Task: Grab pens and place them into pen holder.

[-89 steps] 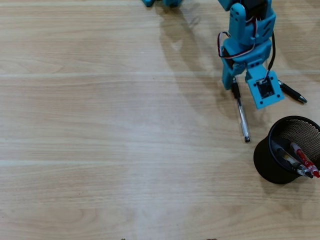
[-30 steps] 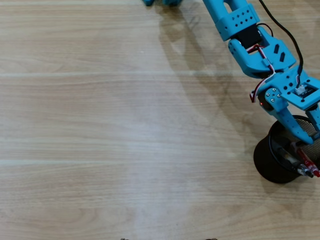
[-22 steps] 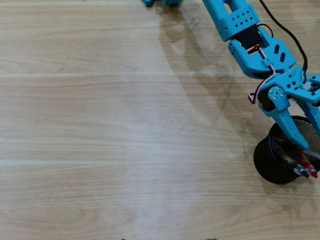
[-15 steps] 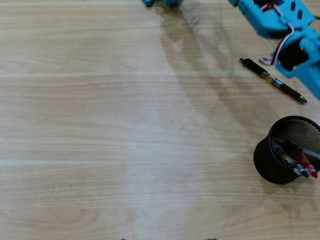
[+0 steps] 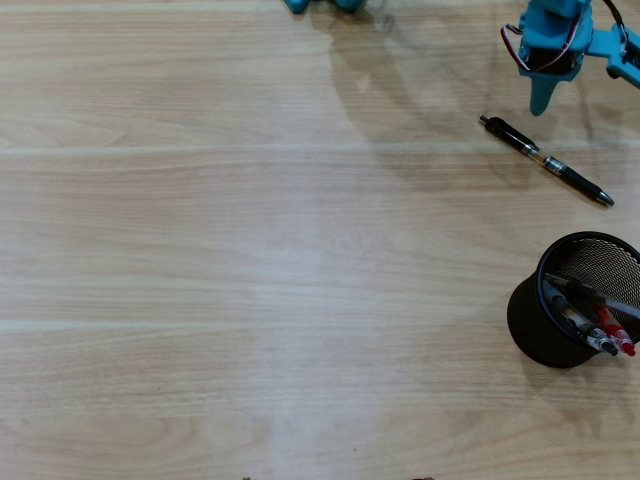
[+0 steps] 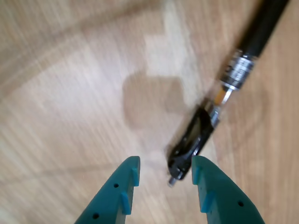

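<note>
A black pen (image 5: 545,160) with a silver band lies on the wooden table at the upper right of the overhead view, slanting down to the right. My teal gripper (image 5: 541,100) hangs just above and behind it. In the wrist view the gripper (image 6: 163,163) is open, and the pen's (image 6: 219,93) clicker end lies between the fingertips, close to the right finger (image 6: 210,191); nothing is held. A black mesh pen holder (image 5: 530,320) stands at the right edge, below the pen, with red and black pens (image 5: 600,330) inside it.
The light wooden table (image 5: 250,250) spreads to the left of the pen and holder. The arm's teal base parts (image 5: 320,4) show at the top edge. The holder is partly cut off by the right edge of the overhead view.
</note>
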Tool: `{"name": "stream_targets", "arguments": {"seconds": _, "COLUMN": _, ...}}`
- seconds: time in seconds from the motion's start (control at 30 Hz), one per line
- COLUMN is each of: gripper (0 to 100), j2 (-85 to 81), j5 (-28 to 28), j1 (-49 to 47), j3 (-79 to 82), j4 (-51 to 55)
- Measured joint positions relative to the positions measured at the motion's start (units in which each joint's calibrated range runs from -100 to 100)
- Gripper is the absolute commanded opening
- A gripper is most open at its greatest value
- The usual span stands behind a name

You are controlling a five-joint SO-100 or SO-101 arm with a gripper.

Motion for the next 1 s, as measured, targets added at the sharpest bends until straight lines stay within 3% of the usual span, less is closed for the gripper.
{"name": "stream_targets", "arguments": {"seconds": 0.3, "gripper": 14, "j2": 9.82, "j5": -0.10, "j1": -0.17, "j3": -6.73, "j4": -3.88}}
{"name": "stream_targets", "arguments": {"seconds": 1.0, "gripper": 14, "j2": 14.73, "j5": -0.10, "j1": 5.07, "j3": -12.57, "j4": -4.05}}
